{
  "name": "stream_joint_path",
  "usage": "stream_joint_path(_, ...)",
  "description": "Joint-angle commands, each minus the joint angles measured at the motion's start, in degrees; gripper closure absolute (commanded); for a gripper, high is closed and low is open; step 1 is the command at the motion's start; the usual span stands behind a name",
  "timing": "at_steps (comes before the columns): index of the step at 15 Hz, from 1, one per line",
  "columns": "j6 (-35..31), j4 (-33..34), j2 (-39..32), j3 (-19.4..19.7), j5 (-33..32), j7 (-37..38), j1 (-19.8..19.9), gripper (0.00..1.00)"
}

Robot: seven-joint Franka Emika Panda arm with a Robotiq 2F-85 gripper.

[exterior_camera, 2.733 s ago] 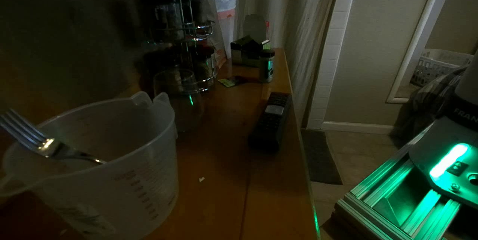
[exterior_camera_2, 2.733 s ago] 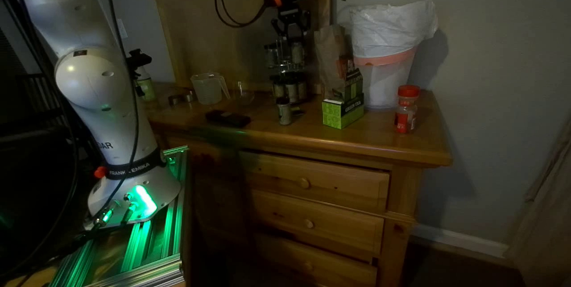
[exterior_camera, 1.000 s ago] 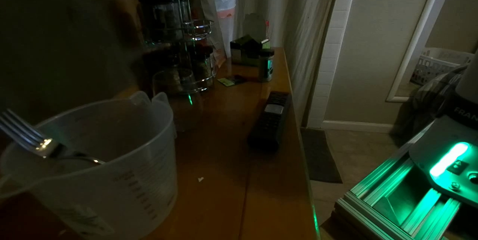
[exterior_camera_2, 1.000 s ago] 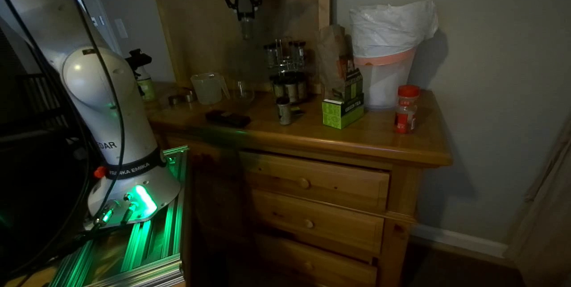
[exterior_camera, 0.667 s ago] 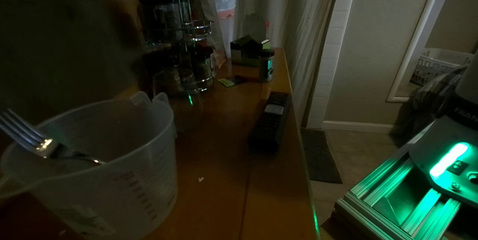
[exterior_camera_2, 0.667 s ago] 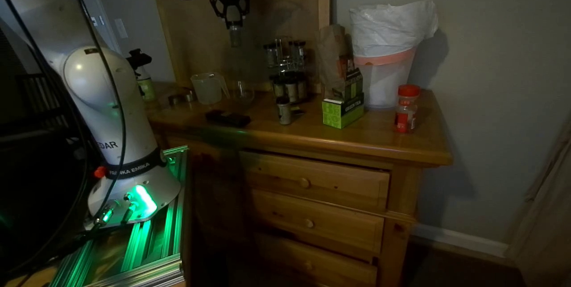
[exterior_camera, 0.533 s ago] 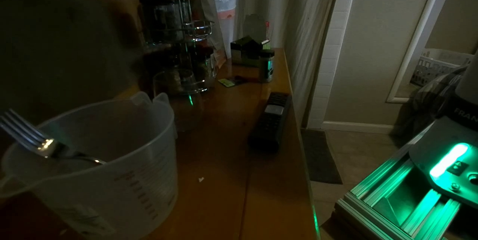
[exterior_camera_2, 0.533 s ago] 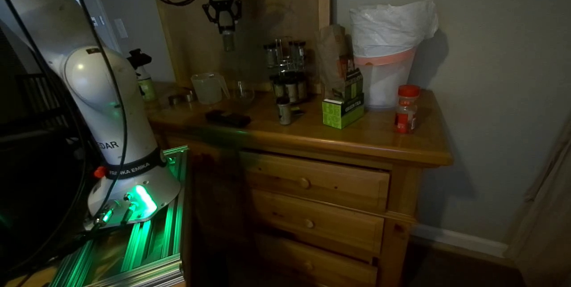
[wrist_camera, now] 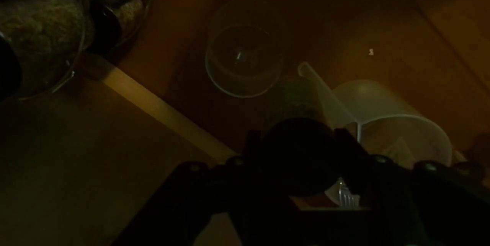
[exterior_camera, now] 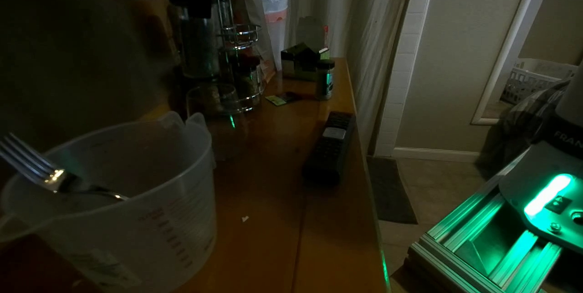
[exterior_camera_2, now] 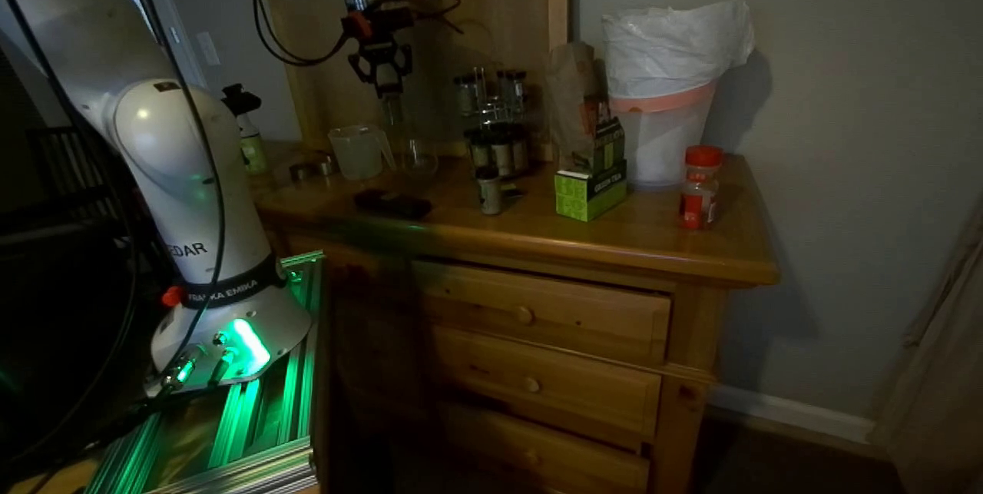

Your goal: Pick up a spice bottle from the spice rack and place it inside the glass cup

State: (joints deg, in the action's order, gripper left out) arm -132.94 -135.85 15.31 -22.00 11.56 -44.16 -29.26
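Observation:
My gripper (exterior_camera_2: 388,87) is shut on a spice bottle (exterior_camera_2: 393,110), a clear jar with a dark lid, held upright in the air; both show in an exterior view. In the other exterior picture the gripper (exterior_camera: 196,1) and bottle (exterior_camera: 199,49) hang in front of the rack. In the wrist view the fingers (wrist_camera: 298,142) flank the dark lid (wrist_camera: 302,158). The clear glass cup (exterior_camera_2: 420,161) stands on the dresser, below and to one side of the bottle; it also shows in the wrist view (wrist_camera: 245,62). The spice rack (exterior_camera_2: 491,116) holds several jars on two tiers.
A measuring jug (exterior_camera: 177,229) with a fork (exterior_camera: 54,177) in it stands close to the cup. A black remote (exterior_camera: 330,147), a lone jar (exterior_camera_2: 489,193), a green tea box (exterior_camera_2: 590,190), a paper bag (exterior_camera_2: 572,94) and a white bucket (exterior_camera_2: 668,140) share the dresser top.
The gripper was at the rack's upper tier 2.7 s ago. It has lifted the bottle out and carried it away towards the cup and jug. Over the last second it has come down.

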Motion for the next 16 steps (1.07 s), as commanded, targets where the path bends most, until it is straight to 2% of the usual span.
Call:
stream_joint_path(1,-6.44,-4.43,1.08,4.43,6.15,-6.56,-1.23,0.74)
stream_joint_path(6,-5.67,-3.53,-0.27,5.63,4.57,-8.01,-0.36,0.74)
stream_joint_path(12,-4.20,-1.45,-1.69,4.22,-0.04,-5.66,0.63,0.74)
stream_joint_path(16,-3.96,-0.23,-3.64,4.34,-0.81,-6.56,0.60,0.74)
